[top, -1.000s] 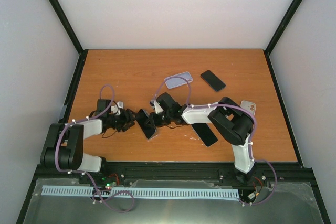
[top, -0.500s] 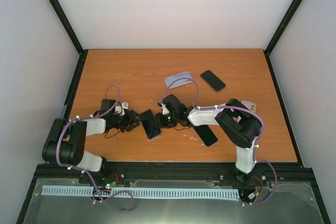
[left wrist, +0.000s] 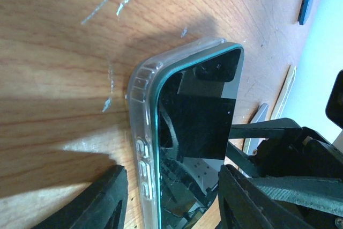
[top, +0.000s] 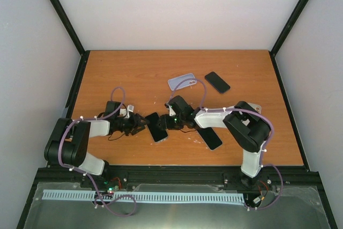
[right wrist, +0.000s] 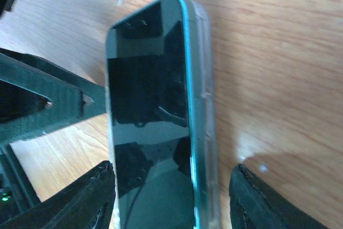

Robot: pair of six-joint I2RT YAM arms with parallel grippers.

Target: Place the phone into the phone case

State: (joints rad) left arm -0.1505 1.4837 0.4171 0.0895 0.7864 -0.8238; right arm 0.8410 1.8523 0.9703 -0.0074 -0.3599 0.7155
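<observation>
- Both arms have shifted to the right over the last second. The right claw (right wrist: 172, 169) has spread its jaws, and the left claw (left wrist: 171, 172) has narrowed a little.
- The phone (top: 157, 127) lies screen up inside the clear case (left wrist: 140, 111). It sits near the front middle of the bench, between the two claws, which face each other.
- The right claw stands about half open astride one end and holds nothing. Bare wood shows between one finger and the case wall.
- The left claw is also partway open astride the other end. A gap shows beside the case on one side, so it does not look clamped.
- The corners in view look seated. The front end is out of close view, so I cannot tell whether the phone is pressed fully home.
- If a corner is still proud, a finger dragging back along the wall could lift the phone out again. Squeezing the soft wall could do the same.
- With the claws nose to nose, a careless retreat could make the fingers clash or shove the phone toward the nearby front edge.
- Open wood lies behind the phone. A second phone (top: 210, 138) lies just beside the right forearm. A spare case (top: 182, 82) and a third phone (top: 217, 82) sit well back.
</observation>
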